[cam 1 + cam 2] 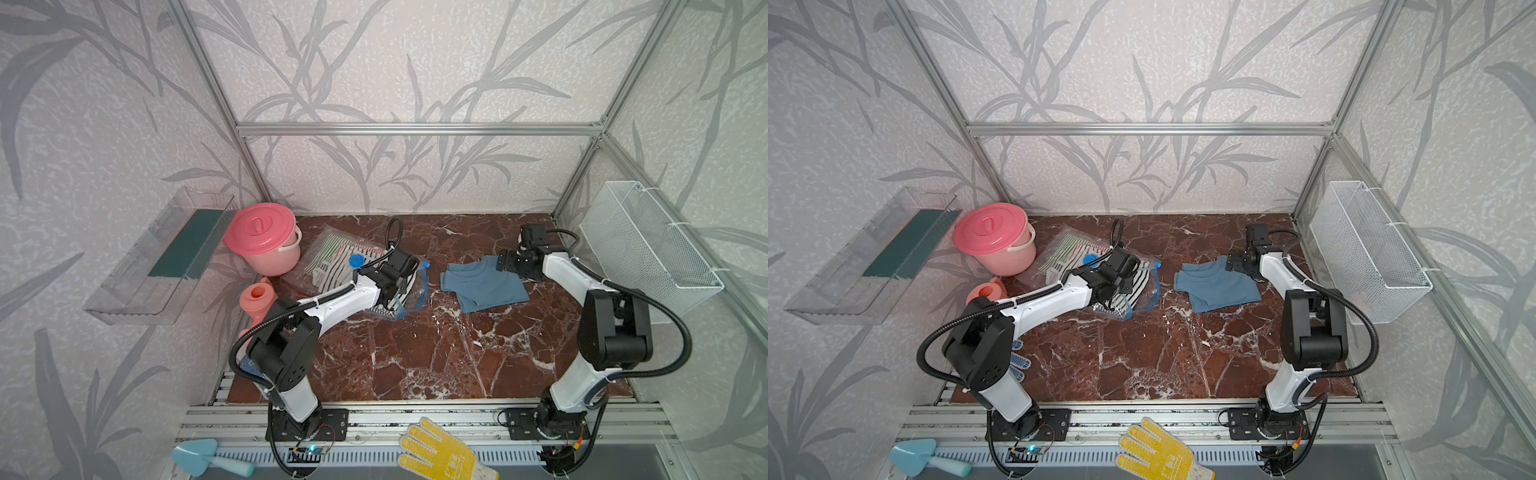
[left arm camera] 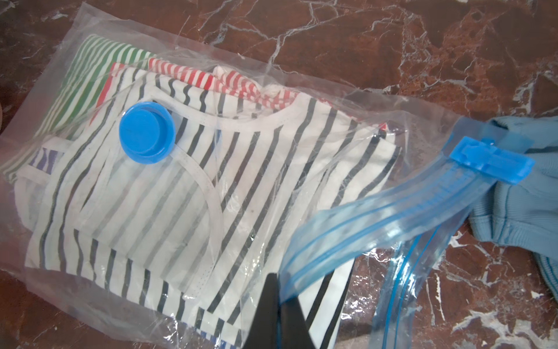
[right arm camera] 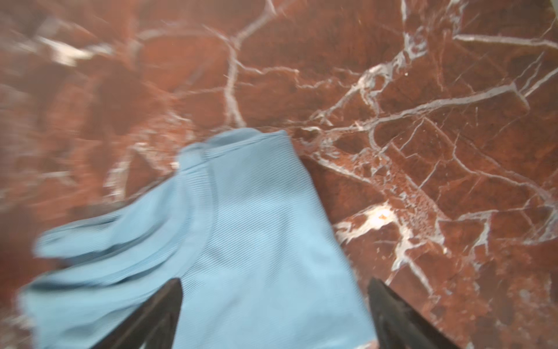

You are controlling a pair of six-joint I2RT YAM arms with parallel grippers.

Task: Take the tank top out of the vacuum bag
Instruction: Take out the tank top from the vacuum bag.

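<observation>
Plastic, clear and crinkled, forms the rectangular vacuum bag (image 2: 78,33), which lies on the red-brown, white-veined marble table (image 1: 415,353) ahead of the left gripper (image 2: 276,281). Folded striped garments (image 2: 181,196) fill it, under a round blue valve cap (image 2: 147,133). Its ridged blue zip strip (image 2: 377,217) gapes, the upper lip arching from a blue slider clip (image 2: 492,163) to that gripper, whose fingers are pressed together on it. Beyond the clip, outside the bag, the tank top (image 1: 482,286) lies crumpled on the marble: soft, finely ribbed, pale blue. The right gripper (image 3: 274,282) hangs over one end of it, fingers spread wide, holding nothing. Blur hides any contact.
</observation>
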